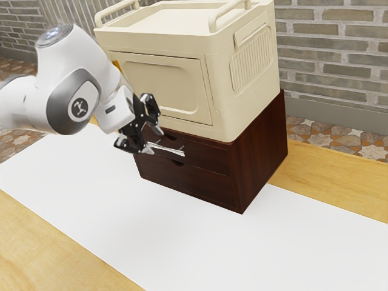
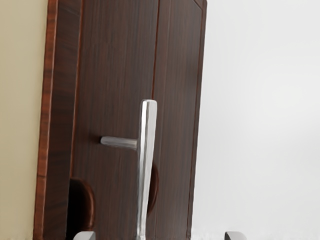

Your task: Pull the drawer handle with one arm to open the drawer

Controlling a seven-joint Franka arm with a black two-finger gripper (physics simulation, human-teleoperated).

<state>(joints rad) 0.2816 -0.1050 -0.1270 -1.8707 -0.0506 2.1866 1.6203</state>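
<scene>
My gripper (image 1: 155, 140) is at the cabinet's front in the exterior view, fingers spread wide, one above and one below the near end of the silver bar handle (image 1: 174, 151). The handle stands out from the upper drawer (image 1: 206, 160), whose front looks flush with the dark wood cabinet (image 1: 260, 154). In the wrist view, the two fingertips of the gripper (image 2: 160, 236) show at the lower edge, far apart, and the handle (image 2: 146, 150) runs between them, touching neither. Two posts join the handle to the drawer front (image 2: 112, 90).
A cream box (image 1: 163, 85) with rails on top sits on the cabinet. Below the upper drawer is a second drawer front (image 1: 194, 182) with a dark notch. A white mat (image 1: 121, 230) covers part of the wooden table (image 1: 42, 254), and a brick wall (image 1: 339, 66) stands behind.
</scene>
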